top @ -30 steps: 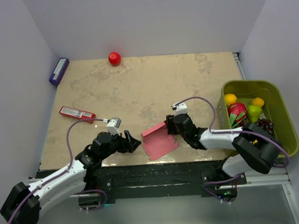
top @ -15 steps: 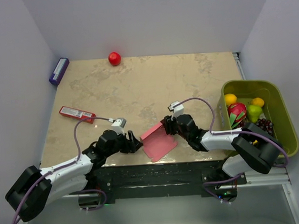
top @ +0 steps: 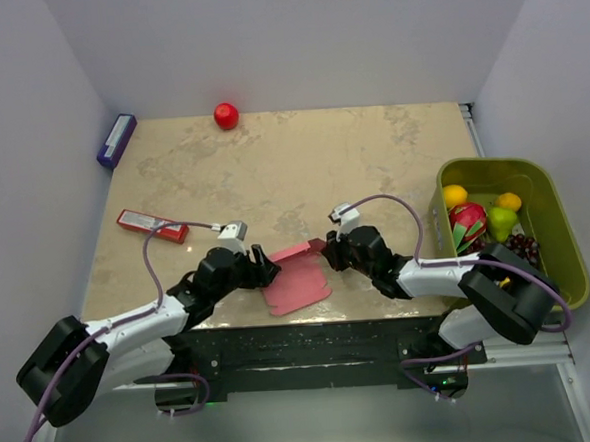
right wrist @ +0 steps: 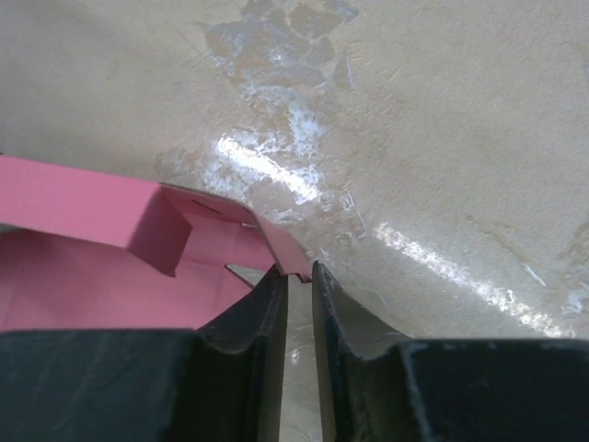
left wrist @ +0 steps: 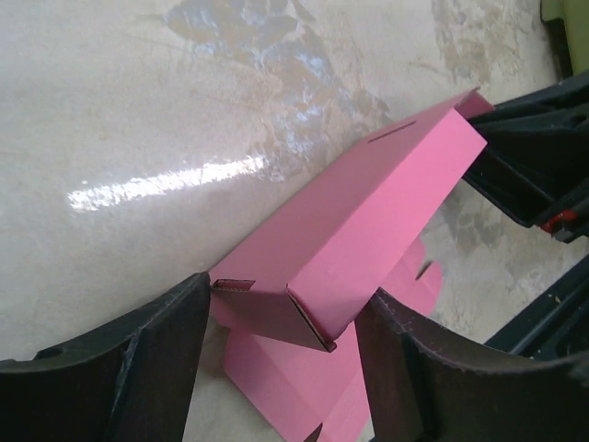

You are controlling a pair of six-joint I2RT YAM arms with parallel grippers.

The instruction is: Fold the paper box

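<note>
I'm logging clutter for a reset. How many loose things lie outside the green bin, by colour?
Pink: 1 (paper box)
Red: 2 (flat packet, ball)
Purple: 1 (small box)
Total: 4

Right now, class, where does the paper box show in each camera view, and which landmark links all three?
Top external: box at lower centre.
Left wrist: box at centre, running to the upper right.
Right wrist: box at the left, lower half.
Shared landmark: right gripper pinching the box's end flap.
</note>
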